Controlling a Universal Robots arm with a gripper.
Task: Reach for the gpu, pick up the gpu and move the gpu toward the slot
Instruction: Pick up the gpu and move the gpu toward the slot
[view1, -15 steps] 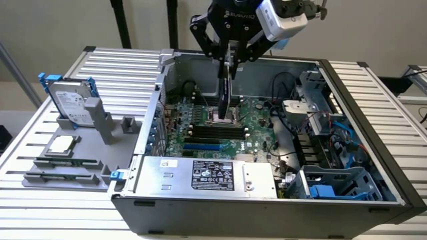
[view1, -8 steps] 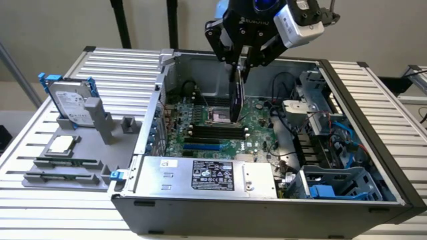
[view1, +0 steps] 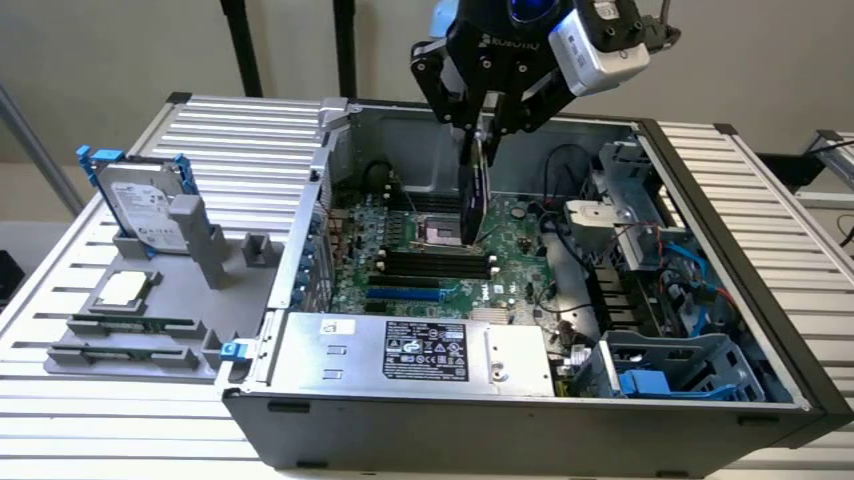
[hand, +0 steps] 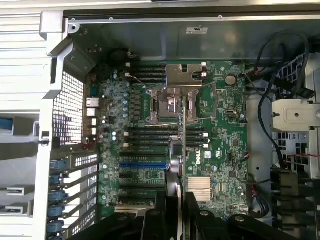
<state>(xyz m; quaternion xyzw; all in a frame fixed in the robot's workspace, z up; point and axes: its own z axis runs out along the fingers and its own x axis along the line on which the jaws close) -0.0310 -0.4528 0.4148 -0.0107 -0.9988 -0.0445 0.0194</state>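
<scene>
Scanning from the exterior view's left, you are seeing one grey parts stand (view1: 160, 330) sitting at about 9 o'clock from the open computer case (view1: 747, 300), carrying one silver hard drive (view1: 140, 205) in a blue frame, standing upright, one square processor chip (view1: 120, 290) and two narrow green memory sticks (view1: 127, 326) lying flat below it. Moving right, your one gripper (view1: 483, 128) is hanging above the motherboard (view1: 514, 250), its jaws pinching the top edge of the gpu (view1: 471, 195), which is hanging upright and edge-on, looking dark, over the processor socket (view1: 441, 235). In the wrist view the gpu (hand: 184, 130) is showing as one thin vertical line running from the fingers (hand: 157, 212) up across the socket (hand: 175, 102), with one blue expansion slot (hand: 142, 164) lying just beside it.
</scene>
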